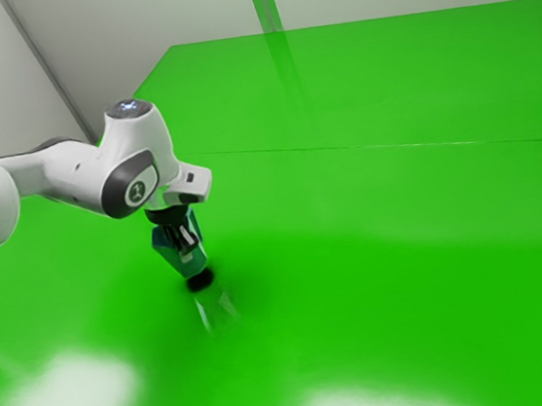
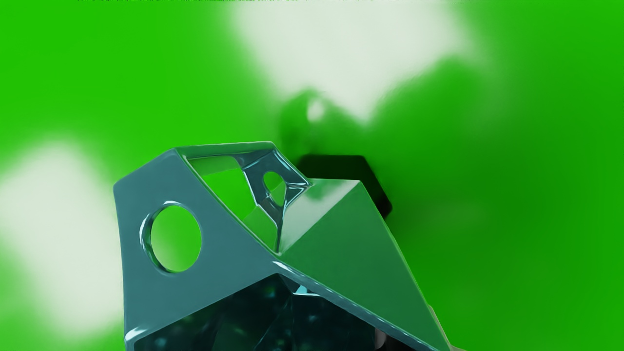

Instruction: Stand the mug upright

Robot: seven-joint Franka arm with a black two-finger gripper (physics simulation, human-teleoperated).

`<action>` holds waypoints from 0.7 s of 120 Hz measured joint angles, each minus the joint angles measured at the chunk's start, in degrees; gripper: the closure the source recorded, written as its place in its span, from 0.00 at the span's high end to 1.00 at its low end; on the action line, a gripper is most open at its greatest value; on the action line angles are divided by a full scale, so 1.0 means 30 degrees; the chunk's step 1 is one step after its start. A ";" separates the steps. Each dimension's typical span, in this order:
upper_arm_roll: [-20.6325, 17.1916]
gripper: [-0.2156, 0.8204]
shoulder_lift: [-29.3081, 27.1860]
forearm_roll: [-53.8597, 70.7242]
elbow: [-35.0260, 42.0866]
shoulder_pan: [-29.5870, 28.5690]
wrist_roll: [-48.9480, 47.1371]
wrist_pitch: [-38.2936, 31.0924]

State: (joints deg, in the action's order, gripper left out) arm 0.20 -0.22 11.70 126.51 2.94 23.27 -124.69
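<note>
In the exterior view, my gripper [image 1: 186,236] points down at the teal, faceted mug [image 1: 193,264], its black fingers at the mug's upper part. The mug leans a little, narrower end down, just above its dark shadow. In the wrist view, my gripper [image 2: 413,340] has one fingertip inside the rim and the other outside, shut on the wall of the mug [image 2: 351,243]. The mouth of the mug faces my hand; its angular handle with round holes sticks out to one side. Most of both fingers is hidden by the mug.
The glossy green table [image 1: 408,285] spreads around the mug, with white glare patches near its front. A raised green surface [image 1: 355,81] stands behind it, before a pale wall. The mug's dark shadow [image 1: 201,281] lies below it.
</note>
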 joint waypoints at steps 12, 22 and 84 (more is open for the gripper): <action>0.0106 0.03 0.0169 0.0006 0.0114 0.0281 -0.0401 -0.0289; 0.0131 0.03 0.0404 0.0010 0.0137 0.0469 -0.0690 -0.0552; 0.0079 0.14 0.1083 -0.0102 0.0258 0.1788 -0.1771 -0.1185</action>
State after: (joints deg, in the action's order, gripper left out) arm 0.44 3.03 11.40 127.29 8.30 17.96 -128.25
